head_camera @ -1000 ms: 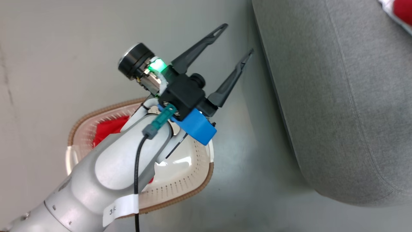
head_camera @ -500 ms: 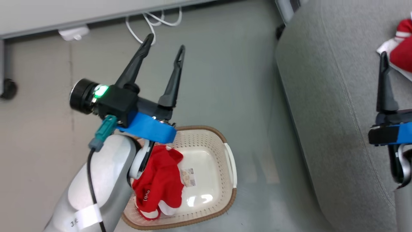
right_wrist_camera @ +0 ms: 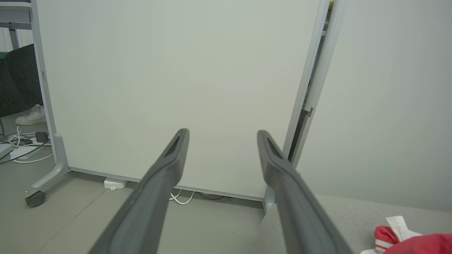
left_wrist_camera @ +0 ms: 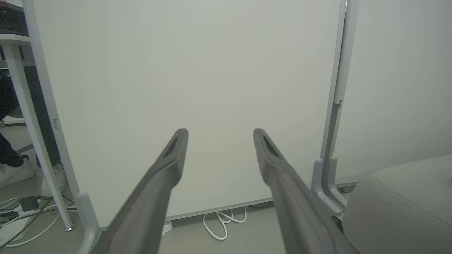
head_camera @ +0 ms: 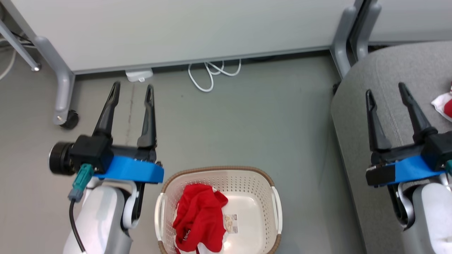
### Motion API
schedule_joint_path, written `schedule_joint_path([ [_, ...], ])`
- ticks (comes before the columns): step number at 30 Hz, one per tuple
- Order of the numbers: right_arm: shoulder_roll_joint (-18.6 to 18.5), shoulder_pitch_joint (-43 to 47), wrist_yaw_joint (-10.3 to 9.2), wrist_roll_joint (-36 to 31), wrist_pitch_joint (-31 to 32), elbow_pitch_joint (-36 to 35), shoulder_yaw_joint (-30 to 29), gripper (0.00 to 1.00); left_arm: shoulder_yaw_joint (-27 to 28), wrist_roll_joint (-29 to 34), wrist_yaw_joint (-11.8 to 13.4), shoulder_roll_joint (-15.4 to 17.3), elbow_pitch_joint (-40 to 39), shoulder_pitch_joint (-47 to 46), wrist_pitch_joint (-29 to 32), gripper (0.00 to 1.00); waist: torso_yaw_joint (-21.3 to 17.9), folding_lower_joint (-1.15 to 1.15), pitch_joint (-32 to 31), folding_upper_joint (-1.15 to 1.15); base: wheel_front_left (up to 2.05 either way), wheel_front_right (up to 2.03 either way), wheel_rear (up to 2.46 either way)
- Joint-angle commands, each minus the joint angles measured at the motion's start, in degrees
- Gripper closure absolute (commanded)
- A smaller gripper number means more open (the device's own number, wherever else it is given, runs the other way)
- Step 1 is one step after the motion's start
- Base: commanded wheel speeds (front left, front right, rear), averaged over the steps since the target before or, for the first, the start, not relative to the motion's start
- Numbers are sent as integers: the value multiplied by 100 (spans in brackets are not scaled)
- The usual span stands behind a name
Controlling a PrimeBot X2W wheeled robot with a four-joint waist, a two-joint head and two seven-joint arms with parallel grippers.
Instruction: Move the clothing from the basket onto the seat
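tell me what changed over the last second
The head camera swung, shifting the whole view. Relative to the basket, the left gripper moved from over it to its left side; the right gripper came into view over the seat. Both are open and empty; one red garment remains in the basket, a second garment on the seat.

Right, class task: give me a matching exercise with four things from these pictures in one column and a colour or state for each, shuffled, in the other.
1. basket
2. seat
3. left gripper
4. cable

A. grey upholstery
B. looped on the floor
C. cream-white with a brown rim
D. open, holding nothing

Pairs: 1-C, 2-A, 3-D, 4-B
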Motion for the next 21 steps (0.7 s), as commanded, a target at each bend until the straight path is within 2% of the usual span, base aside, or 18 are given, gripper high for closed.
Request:
schedule_joint_path([
  [1,35,173,1,35,-21,32,1,0,131,69,-44,-42,-7,178,-15,0,142,1,-211,0,0,0,0],
  [12,332,894,1,266,-21,301,-29,0,778,419,-391,-300,151,1059,-15,0,282,1,-689,0,0,0,0],
  [21,541,1370,1,343,-21,443,-85,0,970,598,-583,-459,259,1461,-15,0,301,1,-904,0,0,0,0],
])
